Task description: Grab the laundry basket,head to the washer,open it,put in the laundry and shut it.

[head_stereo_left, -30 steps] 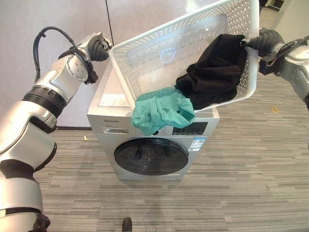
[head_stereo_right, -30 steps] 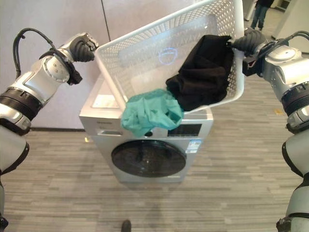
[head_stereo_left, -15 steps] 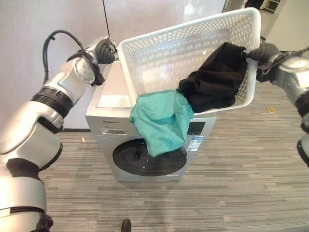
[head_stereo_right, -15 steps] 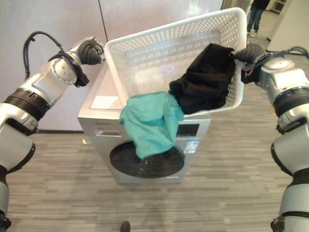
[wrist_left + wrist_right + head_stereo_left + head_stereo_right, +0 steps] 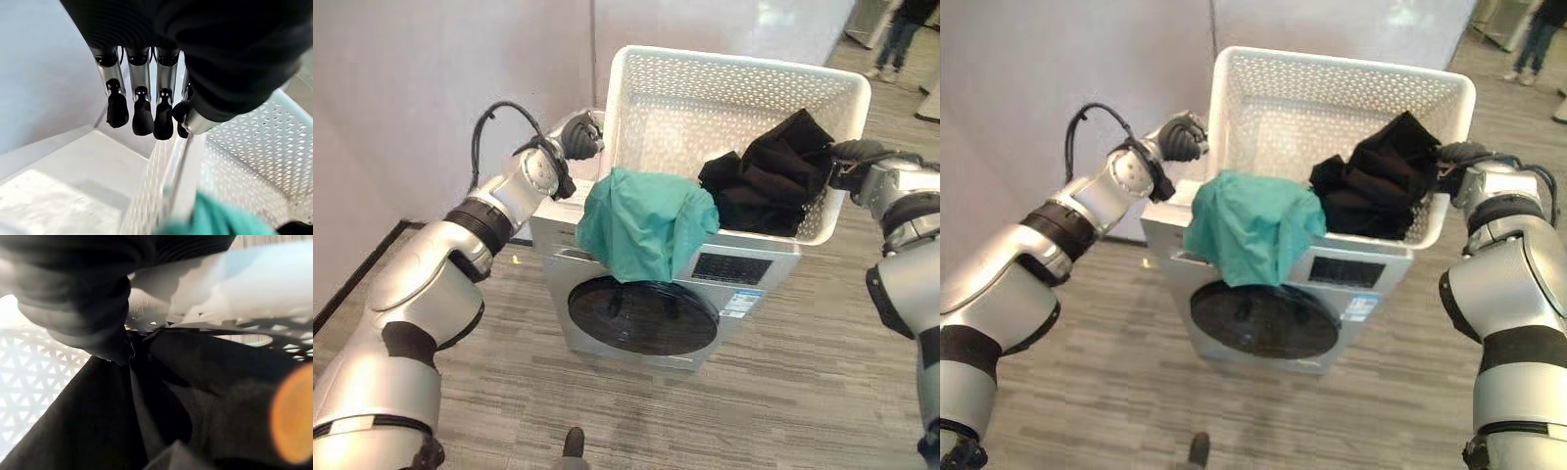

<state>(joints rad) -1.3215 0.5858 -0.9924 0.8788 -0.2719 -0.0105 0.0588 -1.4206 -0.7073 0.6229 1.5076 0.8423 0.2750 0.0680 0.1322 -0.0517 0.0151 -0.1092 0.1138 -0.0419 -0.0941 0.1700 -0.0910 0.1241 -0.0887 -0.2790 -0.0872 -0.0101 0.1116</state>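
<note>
Two steps look done, three left: I have the laundry basket [image 5: 734,108] and I'm at the washer [image 5: 651,313], with the basket held tilted above its top. My left hand [image 5: 579,135] has its fingers curled over the basket's left rim, per the left wrist view; my right hand [image 5: 855,157] is at the right rim, thumb hooked inside against the black garment [image 5: 773,176], so I read it as gripping the rim. Washer door [image 5: 644,315] is closed, so opening, loading and shutting remain. Teal cloth [image 5: 644,223] hangs over the basket's front edge, down toward the door; black garment sits inside. Versus a second ago: basket was held higher and tipped steeply, teal cloth has slid further out over the edge, and the camera has shifted.
</note>
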